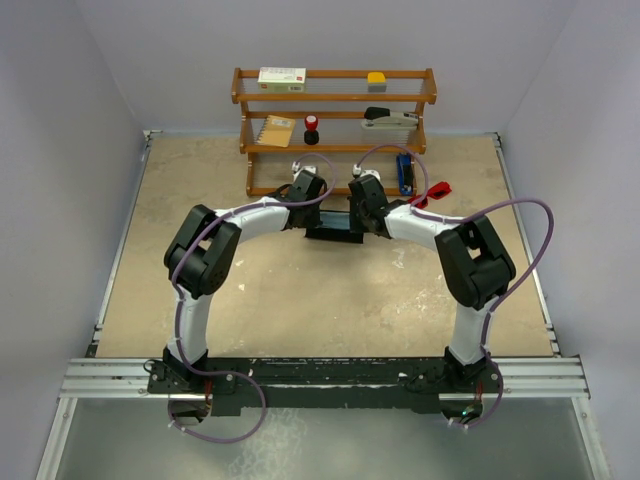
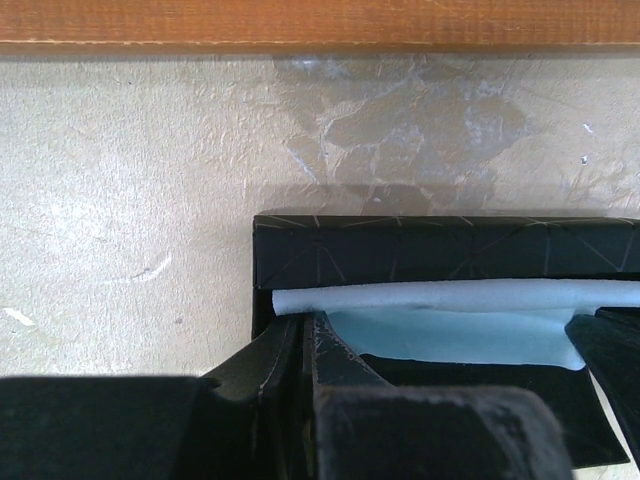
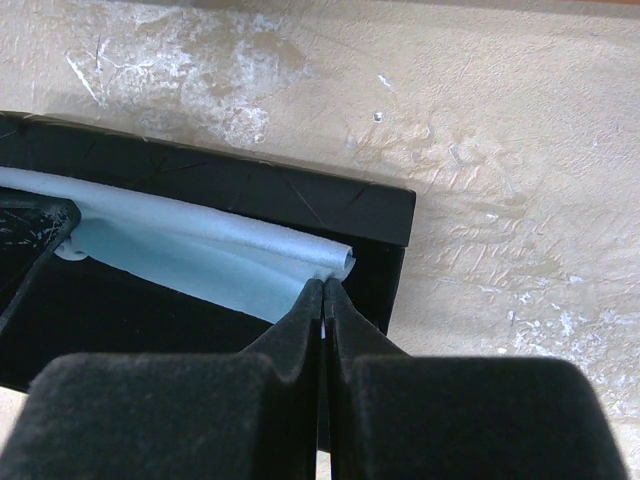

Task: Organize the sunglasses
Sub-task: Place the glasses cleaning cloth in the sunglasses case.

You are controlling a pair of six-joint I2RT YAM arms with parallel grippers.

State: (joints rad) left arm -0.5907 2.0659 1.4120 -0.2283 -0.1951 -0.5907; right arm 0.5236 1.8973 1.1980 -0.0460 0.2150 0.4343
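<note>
The red sunglasses (image 1: 433,191) lie on the table to the right of the wooden shelf (image 1: 335,98), with neither gripper on them. Both grippers are over the open black case (image 1: 335,236) in front of the shelf. A light blue cloth (image 2: 450,330) lies stretched along the case (image 2: 400,250). My left gripper (image 2: 308,318) is shut on the cloth's left end. My right gripper (image 3: 324,283) is shut on the right corner of the cloth (image 3: 200,250), just inside the case's (image 3: 250,185) right end. The sunglasses do not show in either wrist view.
The shelf holds a white box (image 1: 281,78), a yellow item (image 1: 376,77), a stapler (image 1: 390,118), a tan notebook (image 1: 276,130), a small red and black item (image 1: 311,128) and a blue item (image 1: 403,172). Its bottom rail (image 2: 320,25) runs just beyond the case.
</note>
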